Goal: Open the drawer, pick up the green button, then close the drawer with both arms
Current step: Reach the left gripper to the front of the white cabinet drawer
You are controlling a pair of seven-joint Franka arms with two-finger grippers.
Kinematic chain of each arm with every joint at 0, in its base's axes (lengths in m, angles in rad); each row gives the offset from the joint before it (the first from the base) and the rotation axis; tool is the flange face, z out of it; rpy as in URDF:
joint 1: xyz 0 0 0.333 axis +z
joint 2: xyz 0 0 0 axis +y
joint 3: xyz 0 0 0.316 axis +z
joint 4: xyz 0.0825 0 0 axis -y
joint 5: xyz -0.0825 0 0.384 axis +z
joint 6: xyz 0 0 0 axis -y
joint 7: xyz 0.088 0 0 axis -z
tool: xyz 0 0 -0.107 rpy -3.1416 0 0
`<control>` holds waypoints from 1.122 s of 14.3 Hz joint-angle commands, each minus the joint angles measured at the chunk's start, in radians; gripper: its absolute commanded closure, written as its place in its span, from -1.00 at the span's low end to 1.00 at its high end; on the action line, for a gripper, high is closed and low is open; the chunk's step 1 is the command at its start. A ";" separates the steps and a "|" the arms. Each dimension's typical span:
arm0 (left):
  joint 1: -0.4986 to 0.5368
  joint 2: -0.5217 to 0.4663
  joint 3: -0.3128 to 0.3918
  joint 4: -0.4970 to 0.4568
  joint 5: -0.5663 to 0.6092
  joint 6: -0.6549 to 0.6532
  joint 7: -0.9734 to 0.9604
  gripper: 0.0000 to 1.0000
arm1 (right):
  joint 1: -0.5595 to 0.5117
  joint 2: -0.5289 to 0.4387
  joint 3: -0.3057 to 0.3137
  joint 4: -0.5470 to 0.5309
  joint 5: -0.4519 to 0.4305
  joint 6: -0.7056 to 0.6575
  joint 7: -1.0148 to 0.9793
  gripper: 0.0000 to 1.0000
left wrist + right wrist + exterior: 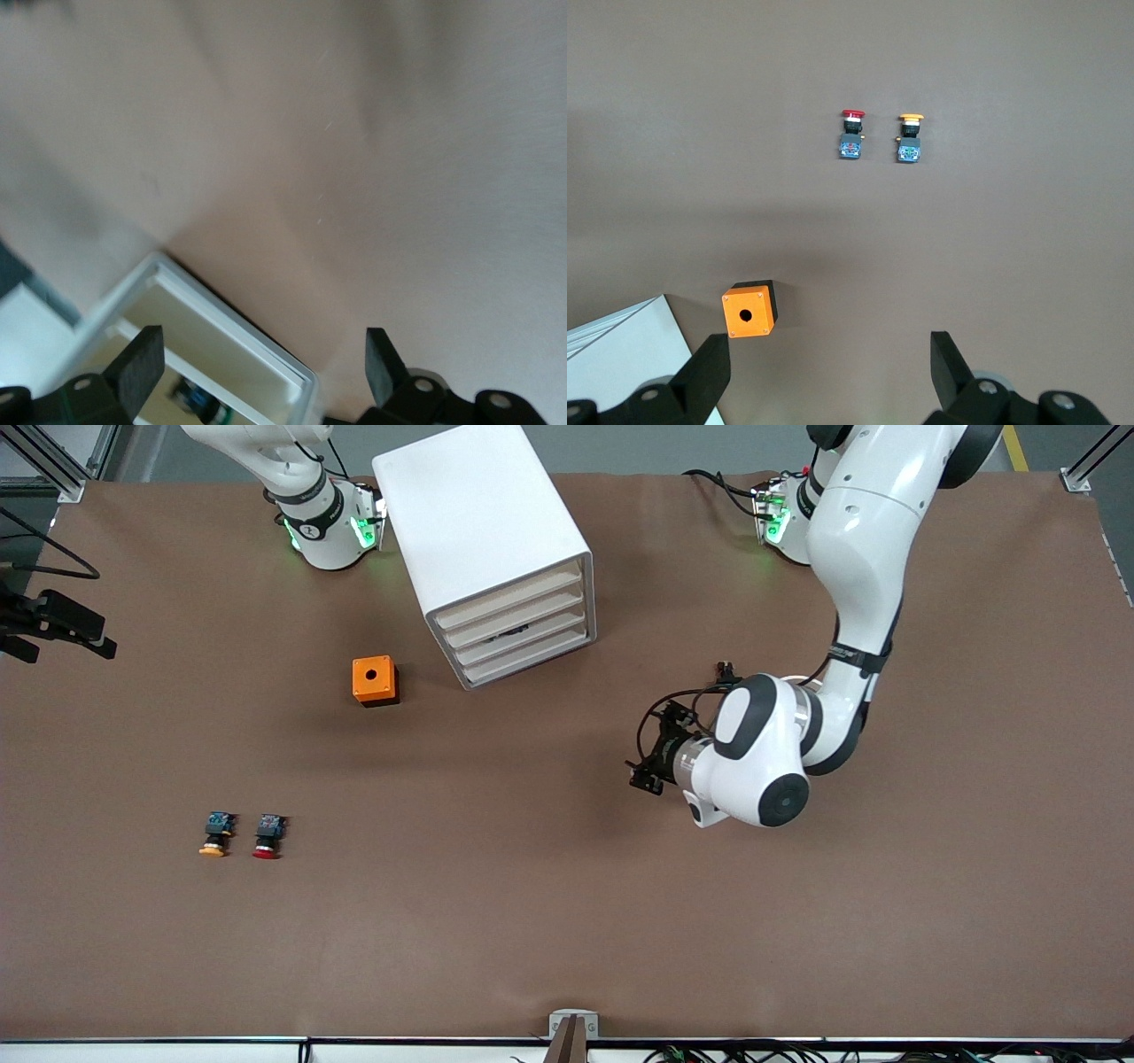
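Jaws spread and empty on both: left gripper (645, 766) low over the tabletop (567, 921) at about 4 o'clock from the cabinet (496, 549); right gripper (828, 372) waits high near its base. Four drawers, all shut; third drawer (523, 638) shows something dark, maybe the green button, can't confirm. To open well: approach square to the front, hook its edge, pull straight. Two spare buttons, orange-capped button (213, 835), red-capped button (267, 836); one orange box (375, 680).

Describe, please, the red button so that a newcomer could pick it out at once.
Start at the white cabinet, then go to the orange box beside it. Nearer the camera lie two small buttons side by side; the red button has a red cap, its neighbour the orange button an orange one.
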 commanded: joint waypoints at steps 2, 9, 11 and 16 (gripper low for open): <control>-0.009 0.092 -0.040 0.055 -0.099 -0.057 -0.273 -0.99 | -0.007 0.002 0.003 0.009 -0.010 -0.010 -0.005 -1.00; -0.012 0.208 -0.066 0.068 -0.271 -0.202 -0.525 -0.98 | -0.007 0.002 0.003 0.009 -0.010 -0.010 -0.004 -1.00; -0.013 0.231 -0.097 0.068 -0.282 -0.202 -0.568 -0.59 | -0.007 0.002 0.003 0.009 -0.010 -0.010 -0.004 -1.00; -0.036 0.267 -0.138 0.068 -0.386 -0.237 -0.576 -0.04 | -0.008 0.003 0.003 0.007 -0.010 -0.008 -0.007 -1.00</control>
